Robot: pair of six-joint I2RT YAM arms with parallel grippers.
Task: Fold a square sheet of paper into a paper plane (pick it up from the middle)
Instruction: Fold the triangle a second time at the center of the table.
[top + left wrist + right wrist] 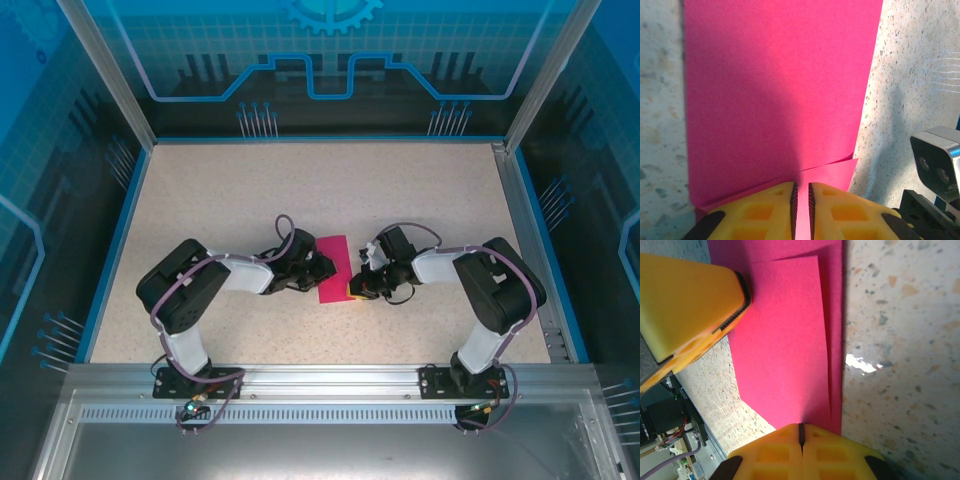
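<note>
The magenta sheet of paper [333, 268] lies flat on the table, folded double into a tall rectangle, with its two layers slightly offset at one edge [840, 167]. My left gripper [318, 272] rests at the paper's left side. Its yellow jaws [801, 187] stand a narrow gap apart, with the paper [775, 90] beneath them and nothing between them. From the right, my right gripper [356, 288] meets the lower right edge of the paper [785, 340]. It is shut [801, 427], with its tips over that edge. One yellow left finger [695, 305] lies on the far side of the sheet.
The speckled tabletop [300, 190] stretches behind the paper, bounded by blue rails and an aluminium frame [320, 378] at the near edge. Both arms bend inward close together, and the right wrist's camera housing [937, 162] sits just beside the left fingers.
</note>
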